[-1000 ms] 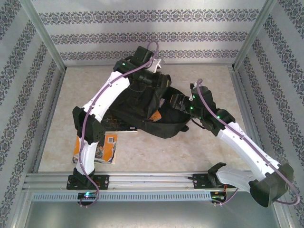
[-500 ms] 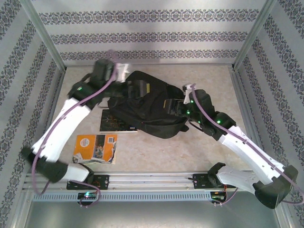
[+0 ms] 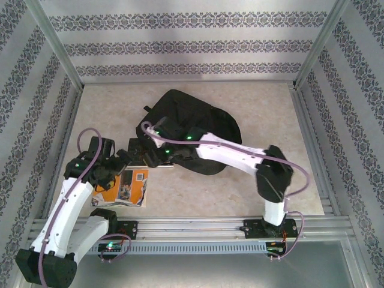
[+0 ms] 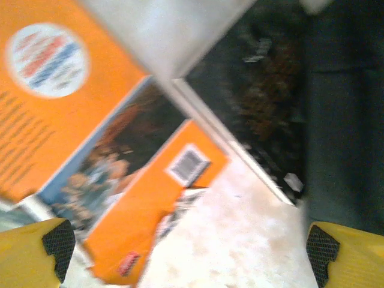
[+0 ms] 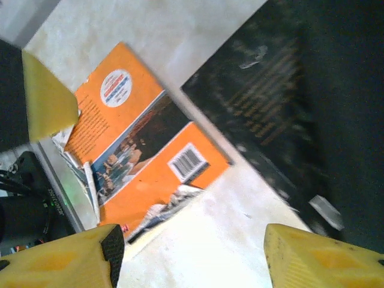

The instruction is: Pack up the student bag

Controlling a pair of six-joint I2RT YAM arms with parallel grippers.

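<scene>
Student bag (image 3: pixel 201 111): black soft fabric, slumped flat, upper middle of the top view.
Left pincer (image 4: pixel 191 249): fingers wide apart, over the orange book (image 4: pixel 90 132).
Right pincer (image 5: pixel 191 252): fingers apart.

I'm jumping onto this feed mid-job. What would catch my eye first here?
The big black student bag lies mid-table, toward the back, with the right arm stretched across its near edge. Just left of it, a dark book and an orange book lie outside the bag. The left hand and the right hand both hover open over those books.
</scene>
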